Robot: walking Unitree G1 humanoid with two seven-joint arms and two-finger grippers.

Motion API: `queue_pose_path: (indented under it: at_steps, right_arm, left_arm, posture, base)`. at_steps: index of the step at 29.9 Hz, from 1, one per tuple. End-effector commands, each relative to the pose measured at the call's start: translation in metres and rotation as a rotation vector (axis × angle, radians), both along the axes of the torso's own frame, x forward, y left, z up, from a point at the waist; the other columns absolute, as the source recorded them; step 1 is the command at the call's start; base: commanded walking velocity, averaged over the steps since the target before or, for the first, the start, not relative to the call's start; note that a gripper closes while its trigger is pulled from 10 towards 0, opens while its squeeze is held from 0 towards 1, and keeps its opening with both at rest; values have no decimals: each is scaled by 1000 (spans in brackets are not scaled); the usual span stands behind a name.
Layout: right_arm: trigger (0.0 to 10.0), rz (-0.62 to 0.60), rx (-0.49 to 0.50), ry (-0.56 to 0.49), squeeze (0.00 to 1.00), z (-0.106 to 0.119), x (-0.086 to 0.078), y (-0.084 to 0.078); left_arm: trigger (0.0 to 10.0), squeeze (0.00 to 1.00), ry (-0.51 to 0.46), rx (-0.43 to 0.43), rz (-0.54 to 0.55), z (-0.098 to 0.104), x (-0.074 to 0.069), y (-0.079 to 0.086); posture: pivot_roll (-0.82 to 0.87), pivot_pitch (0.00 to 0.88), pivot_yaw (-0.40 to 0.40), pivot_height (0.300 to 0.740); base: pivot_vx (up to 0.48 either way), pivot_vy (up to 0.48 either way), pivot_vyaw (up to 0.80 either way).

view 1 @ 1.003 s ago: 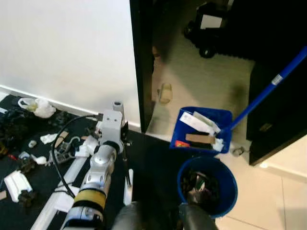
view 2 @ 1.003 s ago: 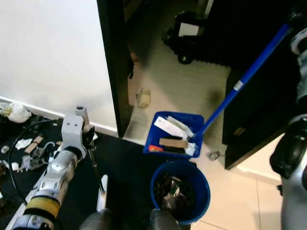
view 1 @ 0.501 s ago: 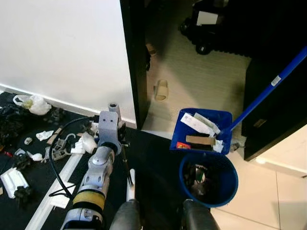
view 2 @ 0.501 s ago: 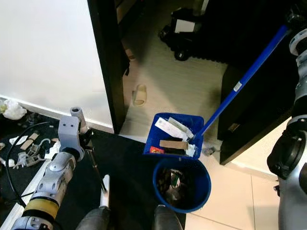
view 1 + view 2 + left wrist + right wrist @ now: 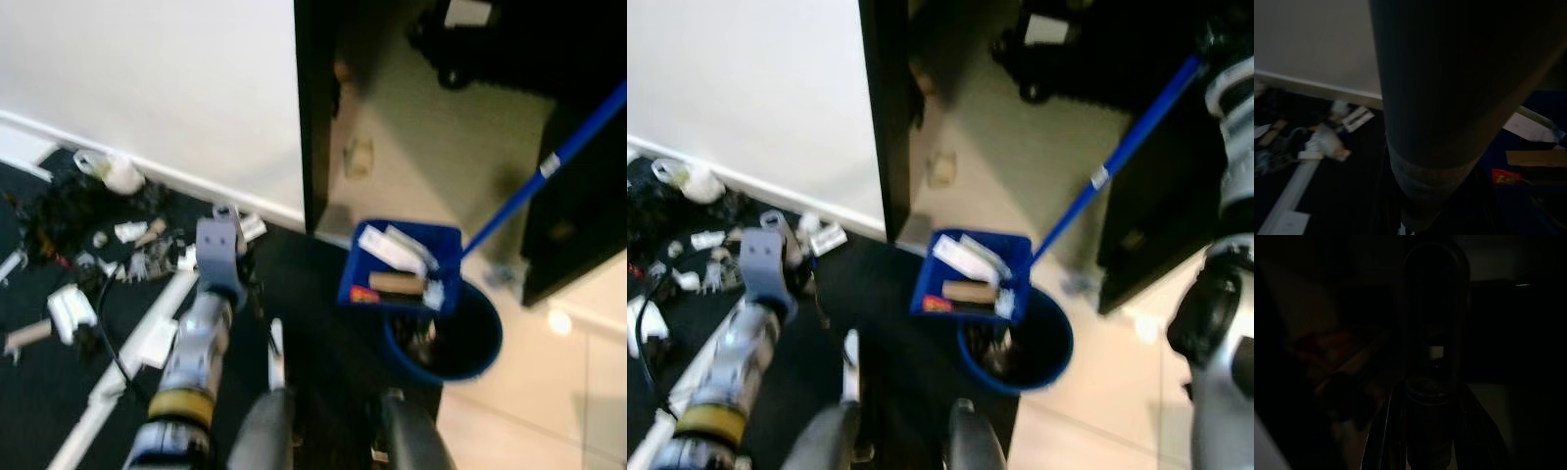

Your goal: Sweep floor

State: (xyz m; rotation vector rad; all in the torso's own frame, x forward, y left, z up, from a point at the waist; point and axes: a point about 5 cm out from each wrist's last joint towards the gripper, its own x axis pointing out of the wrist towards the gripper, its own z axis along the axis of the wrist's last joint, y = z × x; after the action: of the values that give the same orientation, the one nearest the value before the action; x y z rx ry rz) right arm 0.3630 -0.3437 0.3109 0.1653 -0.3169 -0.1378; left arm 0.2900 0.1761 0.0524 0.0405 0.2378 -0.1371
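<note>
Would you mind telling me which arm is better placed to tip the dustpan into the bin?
Right. Its arm is at the top of the handle of the dustpan, which hangs over the bin. The left arm reaches toward the litter.

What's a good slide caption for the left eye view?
Blue dustpan loaded with scraps poised over blue bin, litter on dark floor.

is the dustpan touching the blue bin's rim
Cannot tell. In the left eye view the dustpan overlaps the blue bin rim, but blur hides any contact or gap.
</note>
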Motion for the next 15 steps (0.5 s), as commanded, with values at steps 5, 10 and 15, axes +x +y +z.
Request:
queue_pose_path:
  at_steps: [5,10,15]
  right_arm:
    - [10000,-46,-12,-105,0,20,-6,-5]
    - [10000,-63,-5,-144,0,26,-9,-6]
    - [10000,-159,-77,-192,0,35,-17,-15]
  left_arm:
    - [10000,0,55,5,-1,-10,-7,3]
    - [10000,0,51,5,-3,-9,-7,3]
    - [10000,0,45,4,-7,-8,-6,2]
  posture:
    - [24,27,-62,740]
    - [21,31,-59,740]
    - [18,37,-58,740]
  base:
    - [0,0,0]
    - [0,0,0]
    - [0,0,0]
